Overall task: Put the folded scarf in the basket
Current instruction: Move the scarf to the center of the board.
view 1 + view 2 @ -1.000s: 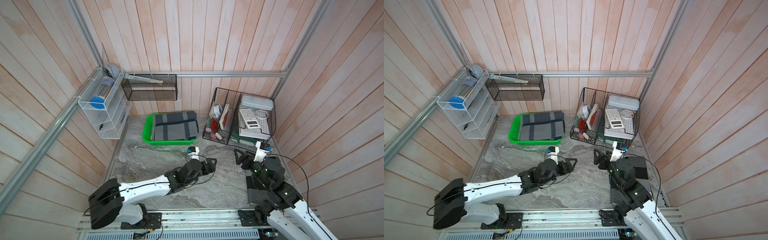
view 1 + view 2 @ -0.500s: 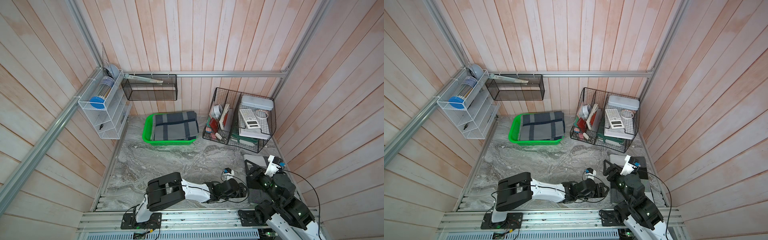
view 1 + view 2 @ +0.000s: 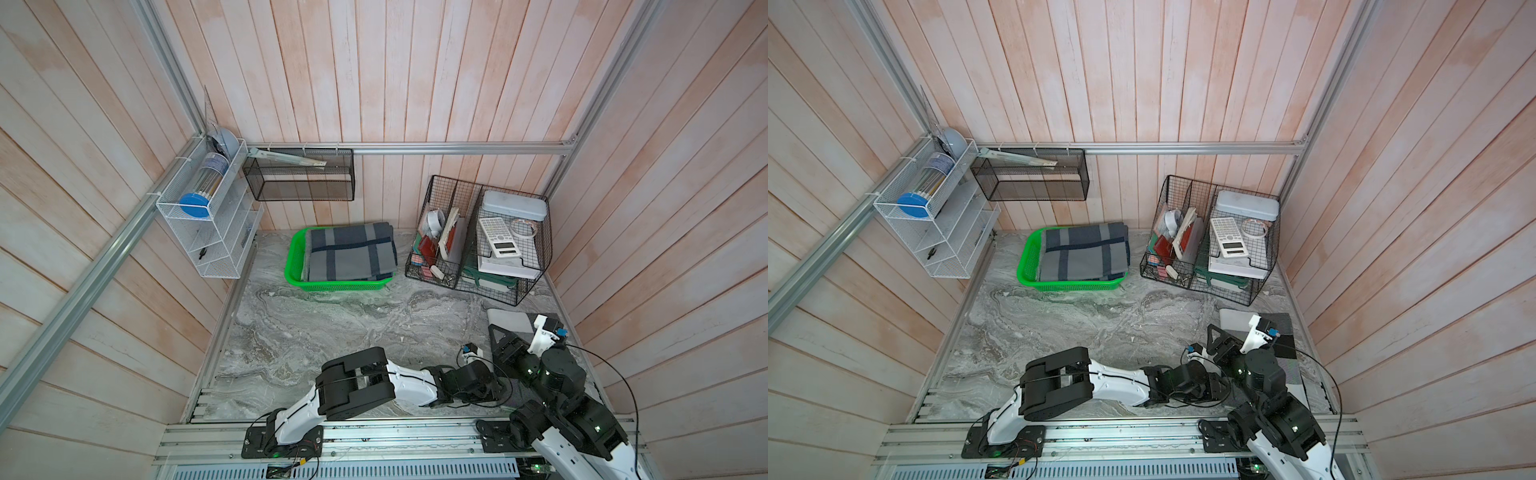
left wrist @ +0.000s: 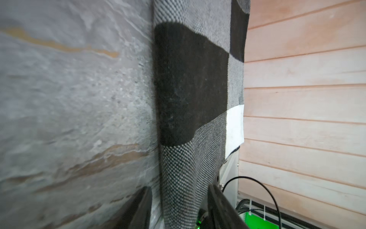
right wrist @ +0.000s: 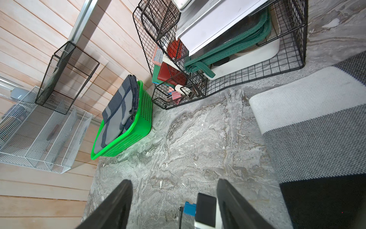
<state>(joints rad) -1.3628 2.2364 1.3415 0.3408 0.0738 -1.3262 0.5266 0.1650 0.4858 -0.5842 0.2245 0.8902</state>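
1. Folded scarf point(image 3: 351, 257), grey with dark blue stripes, is seen in both top views lying inside the green basket point(image 3: 296, 266). The basket's right-hand rim is covered by it.
2. The basket is set at the far end of the tabletop point(image 3: 332, 332) by the back wall. It is well apart from both pincers, ahead of them and to their left.
3. The left pincer point(image 4: 179, 188) is reached across to the near right of the tabletop. A checked cloth point(image 4: 190, 79) in black, grey and white is met directly ahead of it.
4. In the left wrist view the cloth's border is seen raised between the two jaws, with one jaw on each side. Whether the fabric is actually pinched cannot be told, as the pads are cut off by the frame's edge.
5. The right pincer point(image 5: 174, 182) is held open above the tabletop, with its jaws wide apart and nothing between them.
6. The checked cloth is spread just beside the right pincer and partly beneath the right arm point(image 3: 557, 374).
7. A black wire organiser point(image 3: 544, 241), packed with a calculator, books and small stationery, is seen ahead of the right pincer. It stands near the basket that holds the folded scarf.
8. A white wire rack point(image 3: 216, 253) and a black mesh box point(image 3: 299, 183) are mounted on the walls, beyond both pincers and well to their left.
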